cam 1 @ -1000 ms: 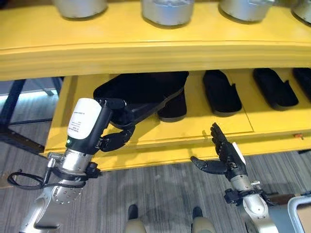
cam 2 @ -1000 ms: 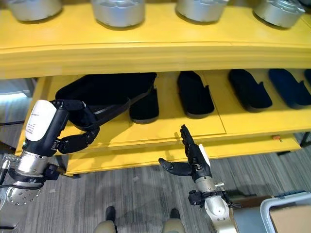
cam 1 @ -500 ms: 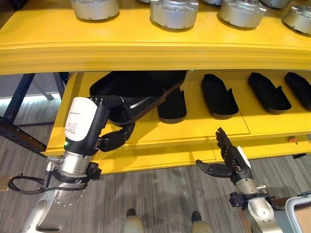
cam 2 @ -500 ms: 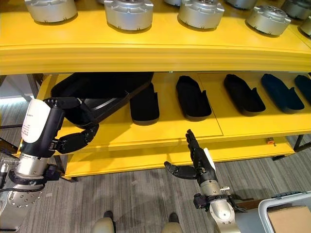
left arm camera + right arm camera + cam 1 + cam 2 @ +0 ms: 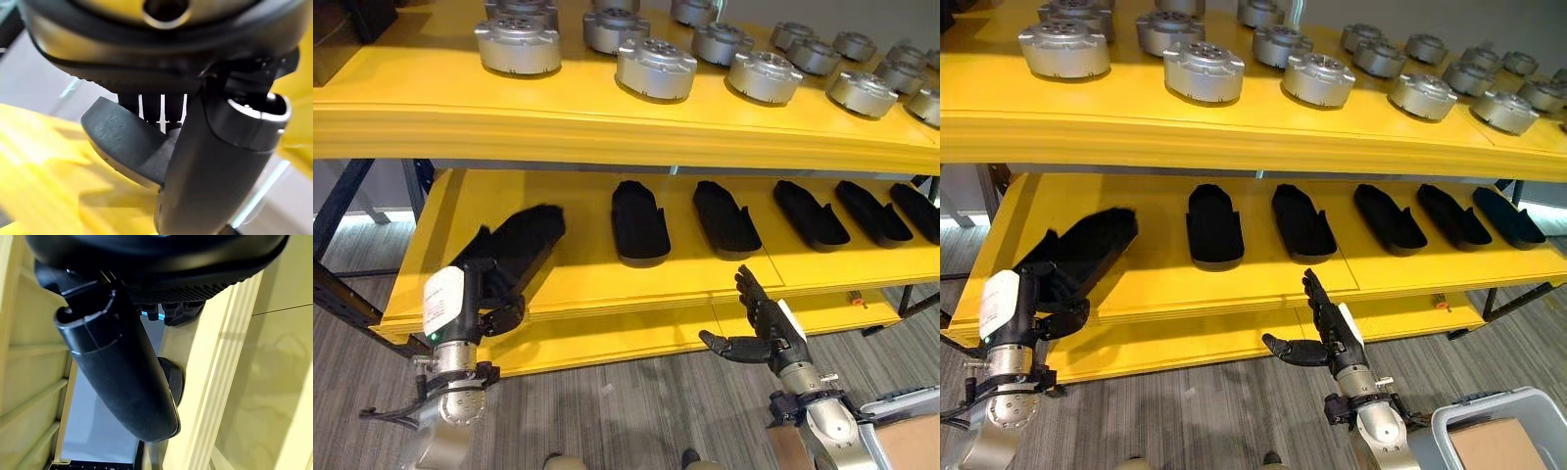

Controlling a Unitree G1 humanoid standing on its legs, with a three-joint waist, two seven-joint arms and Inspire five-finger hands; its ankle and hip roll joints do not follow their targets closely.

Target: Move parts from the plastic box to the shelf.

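A long black part [image 5: 524, 245] is held slanted above the left end of the yellow lower shelf [image 5: 578, 279]. My left hand [image 5: 494, 308] is at its near end, fingers curled round it. In the left wrist view the thumb [image 5: 220, 161] presses on the part's dark rim [image 5: 122, 147], with the fingers behind it. My right hand [image 5: 759, 328] hangs open in front of the shelf's front edge, fingers straight, thumb out, holding nothing. The grey-rimmed plastic box [image 5: 1474, 416] sits at the lower right.
Several more black parts [image 5: 639, 223] lie in a row along the lower shelf. Several round silver metal parts [image 5: 656, 69] stand on the upper shelf [image 5: 607, 132]. A brown carton [image 5: 1494, 450] fills the plastic box. Grey floor lies below.
The camera has pulled back and risen. The black part, held raised and tilted before, is now held lower above the shelf's left end with my left hand still on it. The right hand stays open.
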